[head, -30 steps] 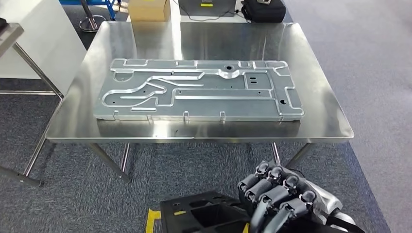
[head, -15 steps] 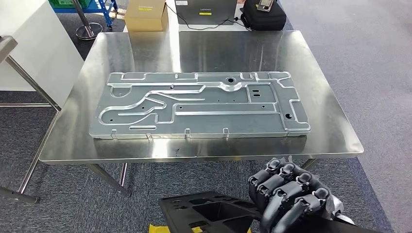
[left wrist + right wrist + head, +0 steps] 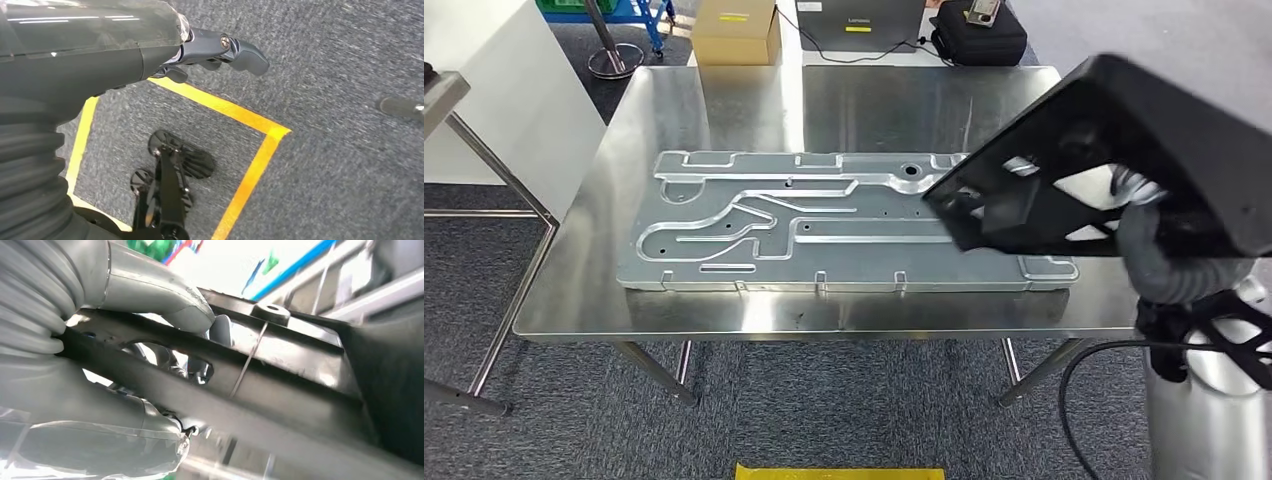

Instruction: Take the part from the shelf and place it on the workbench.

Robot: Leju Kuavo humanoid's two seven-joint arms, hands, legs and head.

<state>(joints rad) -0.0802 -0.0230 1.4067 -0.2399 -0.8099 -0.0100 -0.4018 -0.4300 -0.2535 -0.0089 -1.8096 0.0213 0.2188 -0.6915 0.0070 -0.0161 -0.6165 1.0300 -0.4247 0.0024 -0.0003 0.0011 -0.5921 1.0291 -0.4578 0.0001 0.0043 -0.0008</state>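
1. Black, angular moulded-plastic part (image 3: 1124,150) has risen from low at the table's front edge to high over the right end of the shiny steel workbench (image 3: 724,110); the right hand (image 3: 150,305) grips it, so placing seems near.
2. Left hand (image 3: 220,47) hangs over carpet, apparently empty with its fingers loosely extended.
3. A long grey machined metal plate (image 3: 804,225) takes up the middle; bare steel remains behind it and along the near edge.

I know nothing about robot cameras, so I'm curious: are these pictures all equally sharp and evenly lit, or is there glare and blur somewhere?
Head view: sharp except for the blurred right hand and black part; the steel workbench mirrors ceiling light in bright streaks, and the black part looms large. Right wrist view: the background is washed out white, with the right hand and the part soft. Left wrist view: evenly lit carpet, with the left hand sharp.
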